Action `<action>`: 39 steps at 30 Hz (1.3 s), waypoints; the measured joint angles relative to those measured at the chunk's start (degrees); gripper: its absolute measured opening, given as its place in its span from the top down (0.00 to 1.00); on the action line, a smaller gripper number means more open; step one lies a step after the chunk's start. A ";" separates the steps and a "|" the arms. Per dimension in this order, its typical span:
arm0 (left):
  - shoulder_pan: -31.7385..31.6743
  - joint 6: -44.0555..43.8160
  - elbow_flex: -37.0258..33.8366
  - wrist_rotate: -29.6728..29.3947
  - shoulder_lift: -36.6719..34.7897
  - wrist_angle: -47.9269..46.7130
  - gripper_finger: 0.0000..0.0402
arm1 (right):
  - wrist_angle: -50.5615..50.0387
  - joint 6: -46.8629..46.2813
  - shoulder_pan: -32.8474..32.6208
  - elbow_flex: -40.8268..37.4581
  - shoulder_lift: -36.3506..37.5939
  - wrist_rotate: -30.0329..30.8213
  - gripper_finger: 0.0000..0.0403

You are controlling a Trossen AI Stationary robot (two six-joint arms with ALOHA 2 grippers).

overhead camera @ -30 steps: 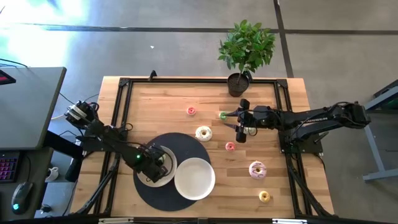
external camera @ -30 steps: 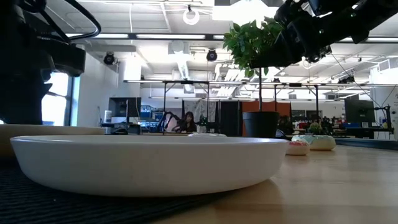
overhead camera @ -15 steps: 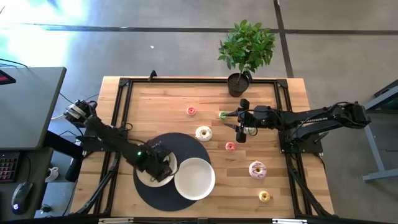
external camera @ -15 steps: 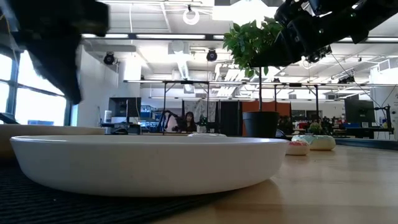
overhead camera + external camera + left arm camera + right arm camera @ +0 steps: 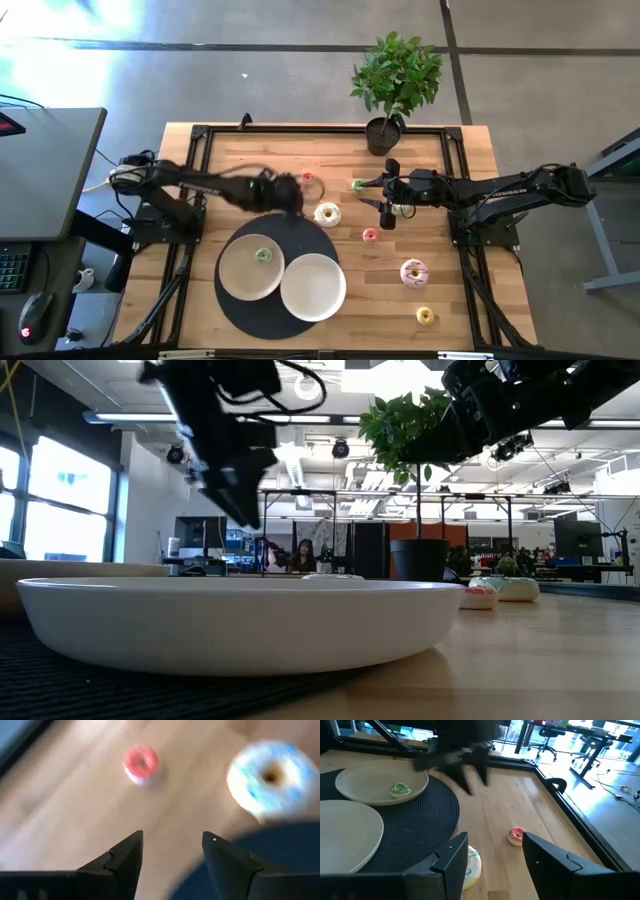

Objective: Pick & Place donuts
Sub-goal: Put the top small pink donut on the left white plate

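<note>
My left gripper (image 5: 292,193) is open and empty, raised above the table near a small pink donut (image 5: 141,764) and a cream donut (image 5: 270,775). A small green donut (image 5: 263,255) lies in the left white plate (image 5: 238,280). My right gripper (image 5: 378,195) is open and empty above the table, beside a tiny green donut (image 5: 357,185). In the right wrist view (image 5: 492,855) its fingers frame the cream donut (image 5: 471,862) and the small pink donut (image 5: 516,835) farther off. A tiny pink donut (image 5: 370,235), a pink sprinkled donut (image 5: 413,272) and a yellow donut (image 5: 425,316) lie on the table's right half.
Two white plates, the second one (image 5: 313,290) bare, sit on a dark round mat (image 5: 300,228) at the table's near middle. A potted plant (image 5: 393,85) stands at the far edge. A black frame rail (image 5: 195,180) runs along the table's sides.
My left gripper has risen from over the left plate and swung quickly toward the table's far edge and right, up to the small pink and cream donuts. The green donut now lies in that plate where the gripper stood.
</note>
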State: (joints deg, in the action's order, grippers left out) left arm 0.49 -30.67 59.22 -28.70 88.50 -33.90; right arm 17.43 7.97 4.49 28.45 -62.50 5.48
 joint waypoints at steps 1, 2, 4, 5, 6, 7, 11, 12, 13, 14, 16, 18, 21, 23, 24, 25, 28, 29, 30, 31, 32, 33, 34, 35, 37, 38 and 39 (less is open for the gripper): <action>-2.13 3.32 0.03 1.49 0.38 2.75 0.50 | 0.00 0.00 0.00 0.00 0.00 0.00 0.54; -4.16 6.09 0.09 3.76 1.03 5.25 0.50 | 0.00 0.00 0.00 0.00 0.00 0.01 0.54; -7.76 9.59 0.01 9.23 2.55 9.23 0.50 | -0.01 0.00 0.00 0.00 0.00 0.04 0.54; -9.28 10.51 0.00 11.56 3.53 11.46 0.50 | -0.07 0.00 0.00 0.00 0.00 0.04 0.54; -10.60 11.28 0.02 13.39 4.57 13.94 0.50 | -0.11 0.02 0.00 0.00 0.00 0.04 0.54; -11.74 12.04 0.04 14.59 5.83 16.00 0.50 | -0.13 0.02 0.00 0.00 0.00 0.04 0.54; -14.65 13.94 0.00 15.16 11.21 22.17 0.50 | -0.18 0.02 0.00 0.00 0.00 0.08 0.54; -15.20 13.94 0.02 14.91 12.41 23.61 0.50 | -0.16 0.02 0.00 0.00 0.00 0.09 0.54; -15.70 13.94 0.02 14.85 13.48 24.15 0.50 | -0.16 0.02 0.00 0.00 0.00 0.07 0.54; -16.14 13.92 0.00 14.75 14.57 24.52 0.50 | -0.20 0.02 0.01 0.00 0.00 0.09 0.54; -16.88 13.94 0.02 14.35 16.85 26.04 0.50 | -0.26 0.04 0.00 0.00 0.00 0.11 0.54; -17.53 13.95 0.02 14.07 18.49 26.82 0.50 | -0.37 0.04 0.00 0.00 0.00 0.11 0.54; -17.66 14.02 0.15 12.84 19.92 27.50 0.54 | -0.46 0.04 0.00 0.00 0.00 0.13 0.54; -17.68 14.00 0.15 12.08 19.92 27.32 0.60 | -0.46 0.04 0.00 0.00 0.00 0.15 0.54; -17.68 13.98 0.13 11.80 19.94 27.29 0.65 | -0.46 0.04 0.00 0.00 0.00 0.23 0.54; -17.70 13.92 0.13 11.57 19.94 27.31 0.69 | -0.46 0.04 0.02 0.00 0.00 0.33 0.54; -17.74 13.90 0.07 11.26 19.39 26.81 0.86 | -0.46 0.50 0.04 0.00 0.00 0.37 0.54; -17.77 13.80 0.01 11.59 18.67 26.10 0.92 | -0.46 1.00 0.04 0.00 0.00 0.37 0.54; -17.80 13.68 -0.05 12.02 17.74 25.22 0.95 | -0.48 1.22 0.02 0.00 0.00 0.37 0.54; -17.80 13.56 -0.18 12.81 16.59 24.13 0.97 | -0.51 1.27 0.02 0.00 0.00 0.37 0.54; -17.66 13.37 -0.19 13.66 15.54 23.35 0.97 | -0.66 1.24 0.03 0.00 0.00 0.37 0.54; -17.21 12.61 -0.13 14.58 14.49 22.45 0.96 | -0.87 1.22 0.02 0.00 0.00 0.37 0.54; -16.81 11.79 -0.09 15.10 13.24 20.40 0.95 | -1.05 1.22 0.02 0.00 0.00 0.37 0.54; -16.12 11.03 -0.11 15.36 11.70 17.25 0.94 | -1.29 1.20 0.02 0.00 0.00 0.37 0.54; -13.98 9.91 -0.13 15.36 8.43 11.86 0.95 | -2.06 1.19 0.02 0.00 0.00 0.37 0.54; -12.48 9.23 -0.11 14.94 6.78 9.13 0.97 | -2.45 1.18 0.02 0.00 0.00 0.37 0.54; -10.71 8.30 -0.11 14.71 5.16 6.21 0.98 | -2.76 1.16 0.02 0.00 0.00 0.37 0.54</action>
State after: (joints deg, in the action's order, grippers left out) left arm -10.22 -22.37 59.11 -13.99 93.67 -27.68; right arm 14.67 9.13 4.51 28.45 -62.50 5.85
